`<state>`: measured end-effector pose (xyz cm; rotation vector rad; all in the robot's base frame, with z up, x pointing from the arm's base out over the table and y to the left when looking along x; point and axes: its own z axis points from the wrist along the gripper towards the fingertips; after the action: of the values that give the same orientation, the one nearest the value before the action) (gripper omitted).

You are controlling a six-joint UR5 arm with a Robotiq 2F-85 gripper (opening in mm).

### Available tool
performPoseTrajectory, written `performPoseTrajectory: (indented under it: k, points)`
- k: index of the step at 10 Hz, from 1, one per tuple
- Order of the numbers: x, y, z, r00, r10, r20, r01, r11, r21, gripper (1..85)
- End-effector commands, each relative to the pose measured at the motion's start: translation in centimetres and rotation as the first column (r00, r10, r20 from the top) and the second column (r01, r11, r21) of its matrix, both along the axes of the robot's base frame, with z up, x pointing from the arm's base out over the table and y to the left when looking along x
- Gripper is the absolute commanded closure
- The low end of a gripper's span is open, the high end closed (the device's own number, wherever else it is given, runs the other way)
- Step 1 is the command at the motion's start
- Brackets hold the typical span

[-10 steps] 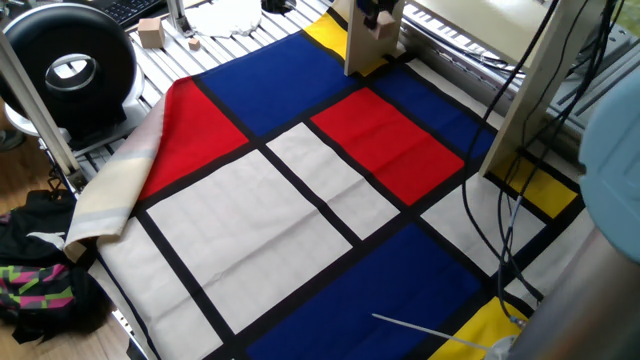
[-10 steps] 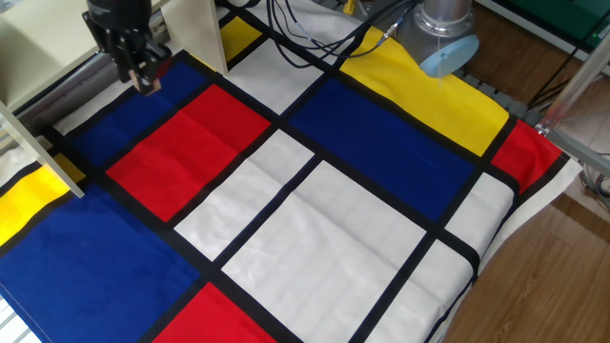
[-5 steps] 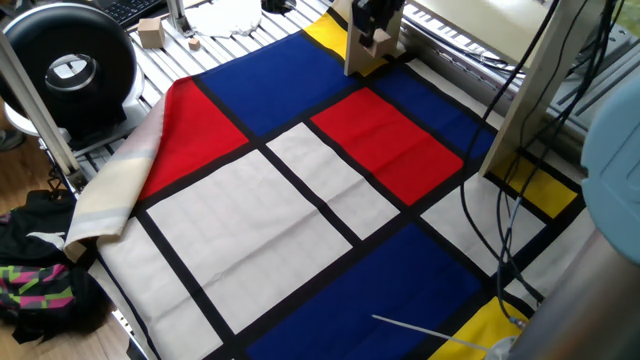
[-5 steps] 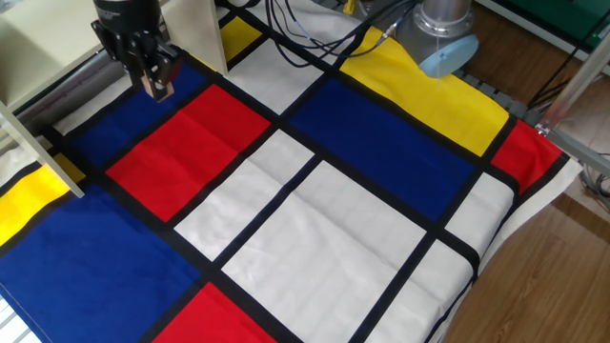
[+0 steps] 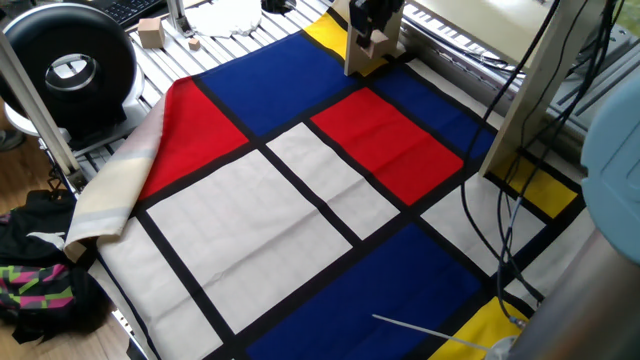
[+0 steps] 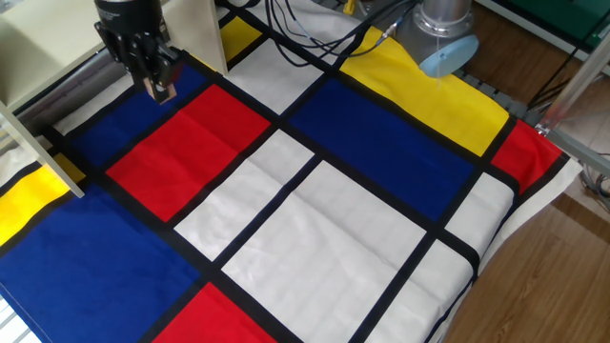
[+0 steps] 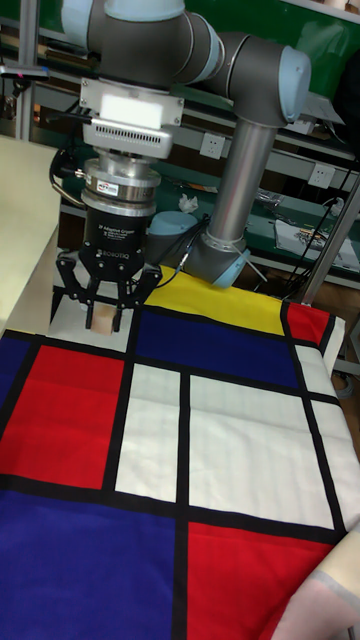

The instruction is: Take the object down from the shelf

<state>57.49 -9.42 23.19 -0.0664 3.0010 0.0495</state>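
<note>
The black two-finger gripper (image 6: 160, 88) is closed on the tiny tan wood-like block (image 6: 163, 93). The little block sits pinched between the two fingertips. In the tall fixed view the same gripper (image 7: 103, 318) points straight down, and the block (image 7: 101, 320) peeks out at the very bottom of it.

The big pale cream wooden shelf made of flat boards (image 6: 195, 29) is the thing to look for. The block hangs just in front of one upright board of the shelf (image 5: 358, 45). It is above the checked cloth of blue, red, white and yellow squares (image 6: 324, 191), near the blue square beside the shelf. The block does not touch the cloth; it is well above it.

I think the block is very light and hard, like a small toy brick. It should not bend or squash. It is about as wide as a fingertip, so there is not much to hold. Its smooth sides could slip or twist if the squeeze is off to one side. The best place to hold it is on two flat sides across from each other, right in the middle, as the fingers seem to do.
</note>
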Motion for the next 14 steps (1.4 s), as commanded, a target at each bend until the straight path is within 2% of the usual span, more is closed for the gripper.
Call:
performPoseTrajectory:
  k: [1,4,5,8,10,12,14]
  points:
    - [1.0,3.9,0.0,0.998,-0.058,-0.002,0.058,0.998,0.007,84.7]
    - [2.1,6.2,-2.4,0.998,-0.063,0.014,0.063,0.998,0.004,84.7]
    - [2.9,6.9,-3.1,0.998,-0.055,0.013,0.055,0.998,0.016,84.7]
    - [4.1,8.1,-5.6,0.998,-0.054,0.024,0.054,0.998,0.018,84.7]
    - [5.5,8.2,-7.5,0.999,-0.039,0.025,0.039,0.999,0.016,84.7]
    - [6.0,7.5,-9.2,1.0,-0.022,0.009,0.022,1.0,-0.007,84.7]
    - [6.1,6.7,-9.3,1.0,-0.012,0.012,0.013,1.0,-0.027,84.7]
